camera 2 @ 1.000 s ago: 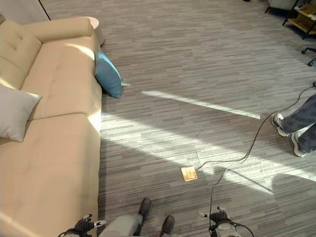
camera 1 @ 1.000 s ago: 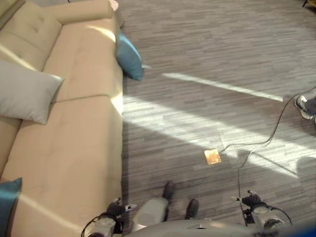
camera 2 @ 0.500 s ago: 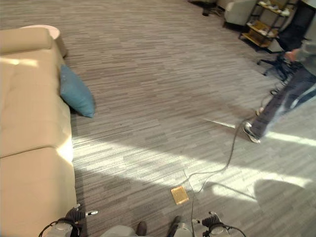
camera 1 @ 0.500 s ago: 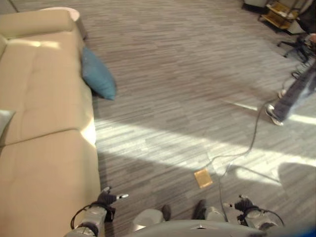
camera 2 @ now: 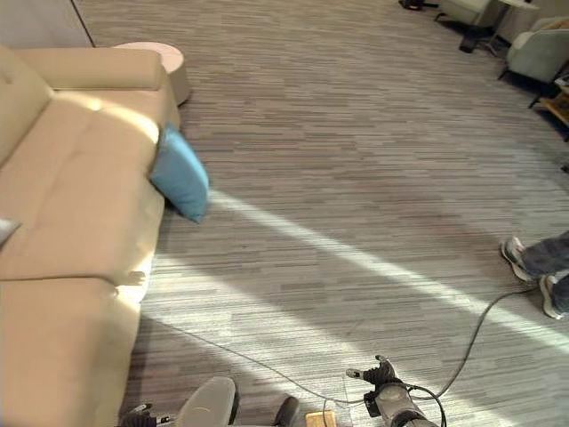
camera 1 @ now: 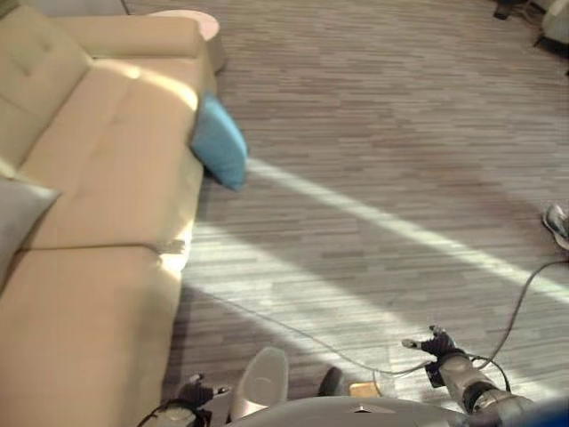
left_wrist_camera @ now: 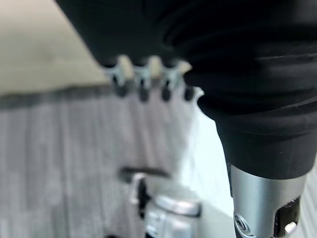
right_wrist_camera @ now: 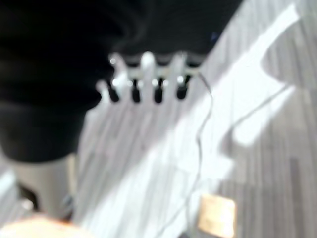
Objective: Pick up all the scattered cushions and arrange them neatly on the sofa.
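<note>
View shift: the whole scene has swung back toward the sofa point(camera 1: 107, 222) since half a second ago; this is taken as camera motion, not movement of things.
Blue cushion point(camera 1: 219, 142): seen leaning against the sofa's front edge, lower end on the floor point(camera 2: 356, 160), not yet collected.
Grey cushion point(camera 1: 18, 218): seen on the seat, cut off at the frame edge.
Left robot hand point(left_wrist_camera: 141, 82): fingers extended, nothing held.
Right robot hand point(right_wrist_camera: 146, 79): fingers extended, empty, over the floor.
Task meaning: an approach to the blue cushion is judged to remain.
Hard to make out: a person's shoes point(camera 2: 533, 271) are cropped at the edge.
</note>
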Motion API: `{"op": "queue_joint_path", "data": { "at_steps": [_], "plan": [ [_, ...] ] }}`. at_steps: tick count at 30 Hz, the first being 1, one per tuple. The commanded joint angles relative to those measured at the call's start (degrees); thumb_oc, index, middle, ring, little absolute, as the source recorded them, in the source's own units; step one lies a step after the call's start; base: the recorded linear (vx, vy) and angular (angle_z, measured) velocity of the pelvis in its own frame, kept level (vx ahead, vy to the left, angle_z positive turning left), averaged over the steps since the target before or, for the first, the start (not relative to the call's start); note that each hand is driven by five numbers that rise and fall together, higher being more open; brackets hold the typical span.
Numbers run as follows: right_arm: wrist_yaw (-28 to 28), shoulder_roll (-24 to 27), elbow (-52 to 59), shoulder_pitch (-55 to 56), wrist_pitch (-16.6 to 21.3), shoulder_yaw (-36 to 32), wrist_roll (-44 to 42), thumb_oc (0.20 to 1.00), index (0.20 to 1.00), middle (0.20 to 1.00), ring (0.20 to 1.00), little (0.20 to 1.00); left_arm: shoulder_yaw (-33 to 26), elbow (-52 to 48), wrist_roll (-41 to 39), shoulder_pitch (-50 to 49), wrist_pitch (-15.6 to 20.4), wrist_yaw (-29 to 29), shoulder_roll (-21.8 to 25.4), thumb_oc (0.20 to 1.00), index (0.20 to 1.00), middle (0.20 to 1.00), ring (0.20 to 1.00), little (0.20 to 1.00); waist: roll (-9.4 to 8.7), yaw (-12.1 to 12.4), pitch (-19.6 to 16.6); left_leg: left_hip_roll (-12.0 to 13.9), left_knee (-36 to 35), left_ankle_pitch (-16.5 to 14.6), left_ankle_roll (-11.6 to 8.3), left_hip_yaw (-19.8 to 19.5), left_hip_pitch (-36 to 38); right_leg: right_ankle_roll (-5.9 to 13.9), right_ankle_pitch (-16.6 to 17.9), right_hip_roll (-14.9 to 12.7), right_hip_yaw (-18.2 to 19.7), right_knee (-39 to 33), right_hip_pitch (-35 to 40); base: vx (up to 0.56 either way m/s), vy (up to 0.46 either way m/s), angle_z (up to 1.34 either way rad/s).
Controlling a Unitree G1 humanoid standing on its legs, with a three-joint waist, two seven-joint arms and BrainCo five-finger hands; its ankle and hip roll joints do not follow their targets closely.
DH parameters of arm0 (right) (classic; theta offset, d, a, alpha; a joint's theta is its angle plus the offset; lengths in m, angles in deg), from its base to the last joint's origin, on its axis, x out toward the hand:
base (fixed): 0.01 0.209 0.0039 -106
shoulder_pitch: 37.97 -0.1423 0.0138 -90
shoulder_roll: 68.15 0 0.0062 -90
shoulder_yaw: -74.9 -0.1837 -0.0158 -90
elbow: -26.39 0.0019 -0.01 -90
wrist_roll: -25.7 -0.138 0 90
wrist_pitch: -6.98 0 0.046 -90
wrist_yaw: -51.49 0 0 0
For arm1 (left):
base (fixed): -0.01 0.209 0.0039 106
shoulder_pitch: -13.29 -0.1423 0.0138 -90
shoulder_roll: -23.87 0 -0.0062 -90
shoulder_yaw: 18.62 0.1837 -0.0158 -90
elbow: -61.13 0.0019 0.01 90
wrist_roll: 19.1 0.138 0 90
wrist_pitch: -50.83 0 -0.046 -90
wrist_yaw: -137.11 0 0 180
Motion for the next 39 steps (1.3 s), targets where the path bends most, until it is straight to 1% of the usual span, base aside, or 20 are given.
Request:
{"op": "queue_joint_path", "data": {
  "at_steps": [1,2,5,8,9,11,14,16,17,19,20,22,23,25,28,29,30,34,36,39],
  "plan": [
    [-0.2,1.8,-0.1,2.1,0.3,0.3,-1.3,1.000,1.000,1.000,1.000,1.000,-0.3,1.1,-0.3,2.5,1.0,0.2,0.9,1.000,1.000,1.000,1.000,1.000,2.67,1.1,-0.2,-5.2,-9.6,8.8,0.80,0.7,3.7,11.48,-1.3,-0.8,-2.7,0.5,2.5,0.43,0.040,0.15],
    [0.0,1.6,0.1,2.1,0.4,0.3,-1.3,1.000,1.000,1.000,1.000,1.000,-0.1,1.1,-0.1,2.5,0.9,0.2,1.2,1.000,1.000,1.000,1.000,1.000,2.77,1.7,-0.2,-5.9,-9.7,10.3,0.75,1.7,2.1,11.04,-1.9,0.3,-1.9,0.5,3.3,0.45,0.055,0.02],
    [0.1,1.0,0.2,1.7,0.4,0.9,0.1,1.000,1.000,1.000,1.000,1.000,-0.6,1.7,0.6,1.6,0.6,0.5,1.8,1.000,1.000,1.000,1.000,1.000,2.00,2.9,-1.4,-6.0,-10.9,9.2,2.96,0.3,4.6,10.86,-4.1,1.0,-1.4,4.0,4.5,0.32,0.054,-0.30],
    [0.4,0.6,0.7,1.1,0.5,0.8,0.9,1.000,1.000,1.000,1.000,1.000,-0.5,1.2,1.0,1.9,0.3,0.6,2.9,1.000,1.000,1.000,1.000,1.000,2.15,2.6,-1.6,-5.1,-9.9,6.7,4.48,-0.6,7.0,12.99,-4.3,-1.4,-2.1,18.0,1.5,0.28,0.135,-0.34],
    [0.7,0.6,1.2,1.0,0.1,0.5,1.1,1.000,1.000,1.000,1.000,1.000,-0.4,0.8,0.9,2.0,0.2,0.5,3.2,1.000,1.000,1.000,1.000,1.000,3.56,1.2,-0.9,-4.4,-10.5,5.8,5.48,-1.2,10.0,14.51,-0.2,-3.6,-1.7,28.8,-4.5,0.23,0.168,-0.08],
    [0.7,0.6,1.3,1.2,0.0,0.3,1.3,1.000,1.000,1.000,1.000,1.000,-0.2,0.6,0.9,1.8,0.2,0.4,3.2,1.000,1.000,1.000,1.000,1.000,4.22,0.4,-1.0,-3.9,-11.4,5.4,5.84,-1.6,11.6,14.57,1.5,-4.5,-2.2,31.3,-6.3,0.24,0.107,-0.09],
    [1.0,0.8,1.0,2.5,-0.4,0.1,1.6,1.000,1.000,1.000,1.000,1.000,0.4,0.4,0.7,1.7,0.3,0.7,2.9,1.000,1.000,1.000,1.000,1.000,4.95,-0.8,-0.3,-3.1,-13.1,4.2,5.80,-2.9,15.9,13.03,0.6,-6.4,-4.1,24.9,-7.6,0.37,-0.022,0.26],
    [1.0,1.1,1.0,2.9,-0.8,0.1,1.5,1.000,1.000,1.000,1.000,1.000,0.1,1.4,1.0,1.9,0.4,0.4,2.2,1.000,1.000,1.000,1.000,1.000,4.70,-1.6,-0.1,-1.6,-13.6,1.7,4.43,-4.2,19.3,13.93,4.3,-8.1,-2.6,10.3,-9.9,0.60,-0.283,0.03],
    [0.9,1.1,1.0,3.0,-0.8,0.0,1.4,1.000,1.000,1.000,1.000,1.000,0.1,1.9,1.2,2.0,0.4,0.3,2.0,1.000,1.000,1.000,1.000,1.000,4.77,-1.9,-0.1,-0.8,-14.0,0.7,3.83,-5.0,20.6,14.47,5.9,-8.8,-1.2,7.5,-11.0,0.58,-0.332,0.14],
    [1.1,0.7,0.9,3.5,-0.9,0.1,1.2,1.000,1.000,1.000,1.000,1.000,-0.4,3.1,1.7,1.8,0.5,0.0,1.8,1.000,1.000,1.000,1.000,1.000,3.87,-2.3,-0.6,1.4,-15.1,-1.0,1.90,-5.9,23.2,15.55,9.1,-9.5,-0.2,3.1,-10.4,0.49,-0.274,0.80],
    [1.1,0.7,0.9,3.4,-0.9,0.1,1.2,1.000,1.000,1.000,1.000,1.000,-0.4,3.1,1.7,1.8,0.5,0.0,1.8,1.000,1.000,1.000,1.000,1.000,3.70,-2.5,-0.7,1.2,-15.1,-0.9,1.94,-6.0,23.0,15.59,9.2,-9.7,-0.3,3.1,-10.5,0.43,-0.233,1.21],
    [1.1,0.6,0.6,4.0,-0.7,0.0,1.2,1.000,1.000,1.000,1.000,1.000,-0.2,3.4,2.0,1.7,0.4,0.1,1.5,1.000,1.000,1.000,1.000,1.000,3.17,-3.3,-1.7,3.5,-15.5,-1.6,0.60,-6.2,24.3,15.54,9.2,-9.1,-1.0,3.2,-9.7,0.41,-0.270,1.37],
    [0.1,0.6,1.2,2.8,0.3,-0.1,-0.9,1.000,1.000,1.000,1.000,1.000,0.0,3.0,1.0,3.4,0.4,0.1,1.2,1.000,1.000,1.000,1.000,1.000,3.16,-3.3,-1.0,6.6,-7.7,2.9,-2.92,-5.2,18.9,14.43,7.4,-7.9,-3.1,2.9,-7.6,0.40,-0.366,1.16],
    [-0.5,0.8,1.8,2.0,0.6,0.7,-1.6,1.000,1.000,1.000,1.000,1.000,0.7,2.5,0.9,4.5,0.4,-0.2,1.3,1.000,1.000,1.000,1.000,1.000,2.19,-2.8,0.2,7.5,-1.3,5.1,-2.47,-3.2,14.8,13.12,6.0,-7.2,-5.1,1.7,-5.0,0.28,-0.306,0.93],
    [-0.1,0.9,1.6,1.8,0.4,1.2,-1.7,1.000,1.000,1.000,1.000,1.000,0.9,2.1,0.2,4.5,0.6,0.1,1.0,1.000,1.000,1.000,1.000,1.000,1.38,-1.5,0.5,4.0,-2.2,1.2,-0.45,-1.6,11.7,12.77,4.5,-6.6,-5.6,0.5,-2.2,0.35,-0.140,0.20],
    [-0.1,1.1,1.5,1.9,0.5,1.1,-1.5,1.000,1.000,1.000,1.000,1.000,0.6,2.4,0.4,4.0,0.4,0.5,0.6,1.000,1.000,1.000,1.000,1.000,1.75,-1.3,-0.4,-0.3,-6.6,3.1,0.32,1.3,8.2,12.55,1.8,-5.0,-5.5,0.5,-0.2,0.82,-0.007,-0.37],
    [0.0,1.0,1.5,2.0,0.6,1.3,-1.7,1.000,1.000,1.000,1.000,1.000,0.0,2.3,0.3,3.3,0.5,0.7,1.2,1.000,1.000,1.000,1.000,1.000,2.31,0.5,-0.9,-4.5,-9.3,8.3,0.72,3.4,4.2,11.33,-1.3,-1.4,-3.8,0.5,2.6,0.82,0.049,0.21],
    [0.4,0.4,1.6,1.4,0.3,1.2,-0.3,1.000,1.000,1.000,1.000,1.000,-0.9,2.9,0.7,2.4,-0.1,1.1,2.2,1.000,1.000,1.000,1.000,1.000,2.16,1.6,-1.8,-4.8,-9.2,6.4,2.75,1.2,6.8,11.30,-4.5,-1.4,-3.0,8.4,3.4,0.40,0.093,-0.14],
    [1.0,0.1,1.3,1.3,-0.1,1.2,0.6,1.000,1.000,1.000,1.000,1.000,-0.9,2.7,0.9,2.3,-0.5,1.2,2.9,1.000,1.000,1.000,1.000,1.000,2.60,1.6,-1.8,-4.1,-8.7,4.3,4.34,0.3,9.3,12.89,-3.3,-3.5,-2.9,19.2,0.3,0.33,0.171,-0.22],
    [1.1,0.0,1.7,1.8,-0.4,0.9,0.9,1.000,1.000,1.000,1.000,1.000,0.2,1.6,0.6,2.6,-0.6,1.0,3.0,1.000,1.000,1.000,1.000,1.000,4.69,-0.7,-0.9,-3.0,-10.3,3.1,6.49,-1.3,13.9,14.19,2.3,-5.5,-0.9,32.7,-7.9,0.28,0.110,0.28]
  ]
}}
